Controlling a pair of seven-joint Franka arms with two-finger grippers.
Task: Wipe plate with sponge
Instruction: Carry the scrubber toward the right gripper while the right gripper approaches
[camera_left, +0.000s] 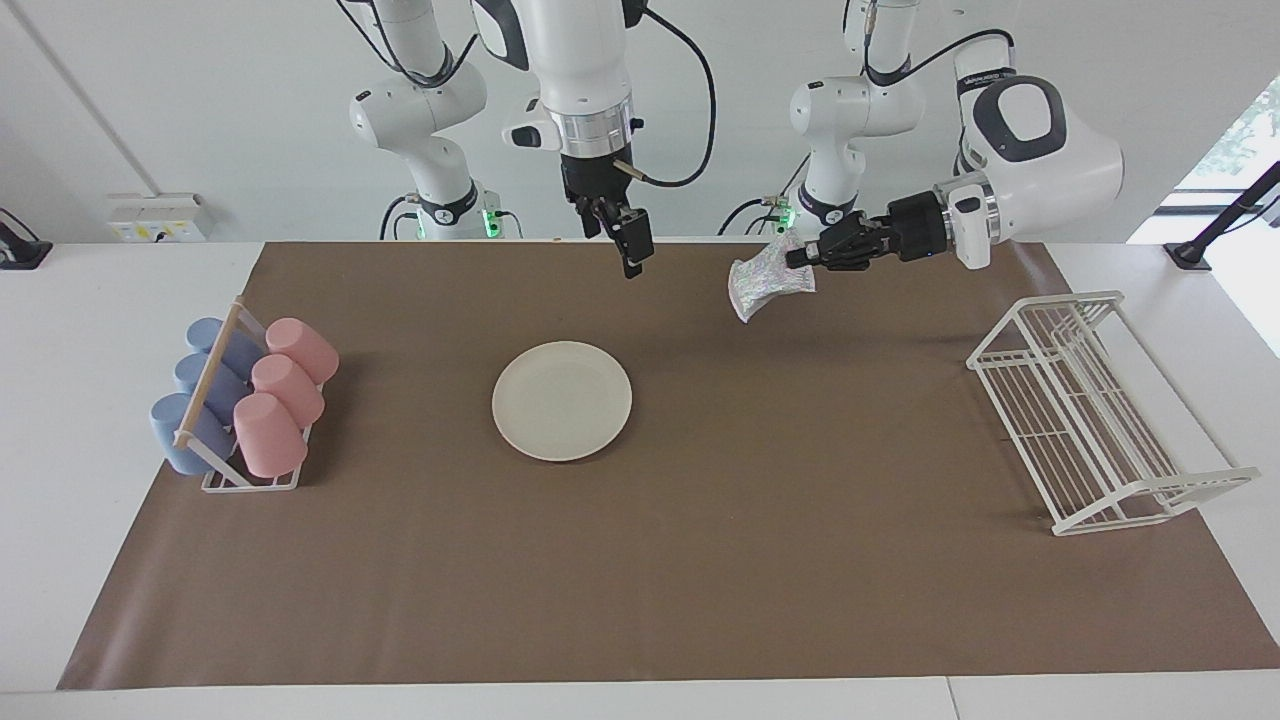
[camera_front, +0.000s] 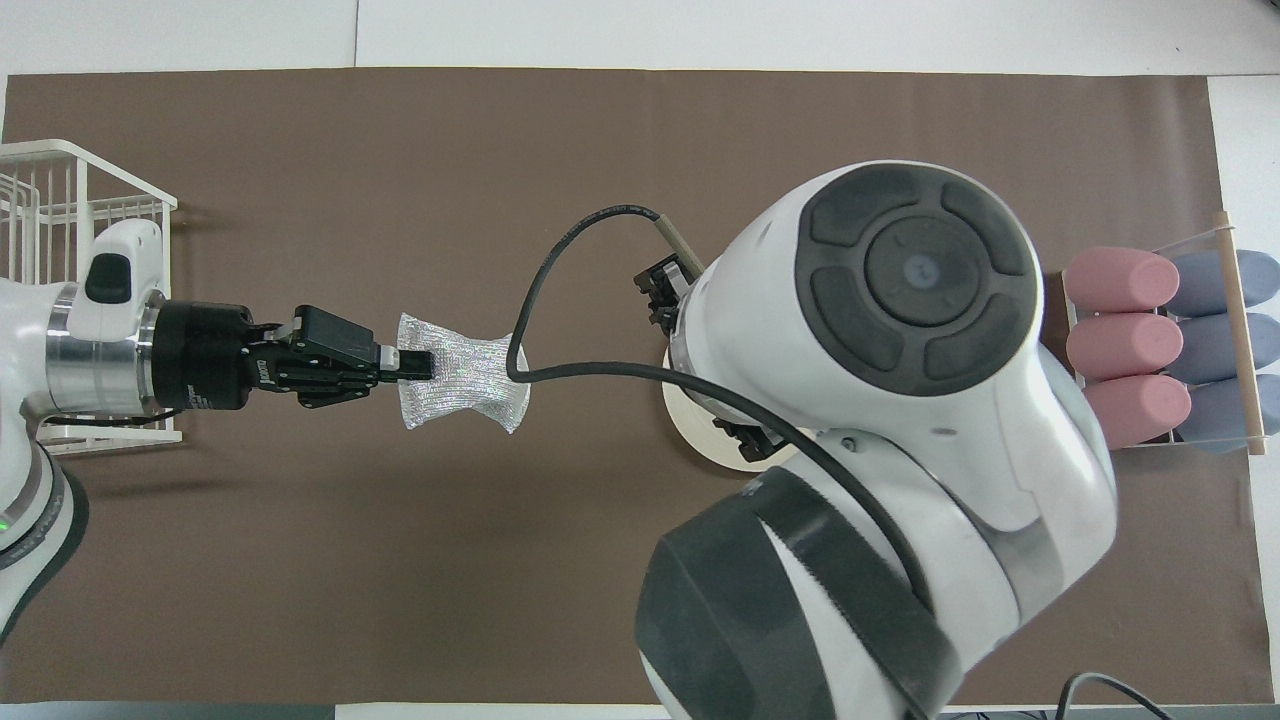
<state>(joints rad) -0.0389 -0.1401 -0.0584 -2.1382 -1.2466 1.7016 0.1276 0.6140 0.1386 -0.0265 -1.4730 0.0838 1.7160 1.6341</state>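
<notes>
Robotics lab, tabletop test bench: two white robot arms (camera_left: 590, 90) mounted at white table (camera_left: 90, 330), brown paper mat (camera_left: 700, 560) as work surface, bare white wall, wall socket strip (camera_left: 158, 217), loose cabling.

- plain white wall (camera_left: 200, 100) rises along the white table's (camera_left: 80, 420) robot-side edge
- brown mat (camera_left: 700, 560) covers most of the table
- daylight enters a window (camera_left: 1245, 130) at the left arm's end

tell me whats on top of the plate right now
Nothing rests on the plate; the facing view shows its whole face bare. In the overhead view the right arm covers most of it. The sponge hangs in the left gripper, over the brown mat.
</notes>
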